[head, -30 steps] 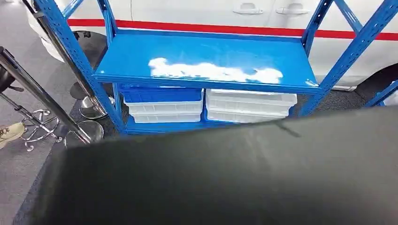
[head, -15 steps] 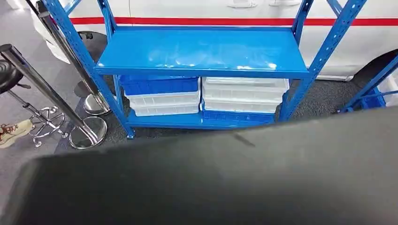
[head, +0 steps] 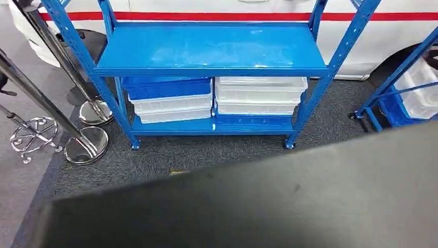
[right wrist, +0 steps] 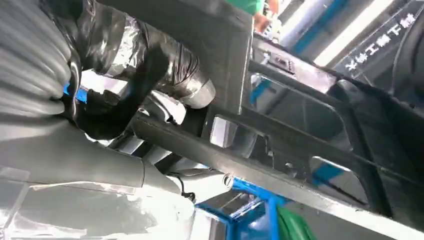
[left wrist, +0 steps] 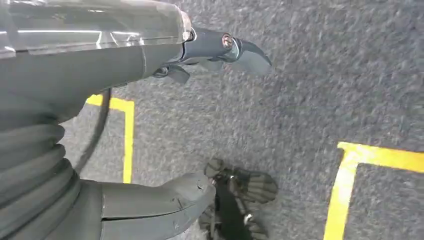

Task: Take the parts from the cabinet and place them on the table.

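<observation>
Workshop: blue rack, bins, car.

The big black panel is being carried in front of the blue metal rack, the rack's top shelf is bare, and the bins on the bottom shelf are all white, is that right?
Not quite. In the head view the blue metal rack has a bare top shelf and the large black panel crosses in front, but the bins are not all white: a blue plastic bin tops the left stack of white plastic bins.

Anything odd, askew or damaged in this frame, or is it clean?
One thing: a large black panel covers the lower head view, tilted, hiding whatever lies behind it. In the right wrist view the right hand grips a black ribbed part. The blue rack and its stacked bins look orderly.
</observation>
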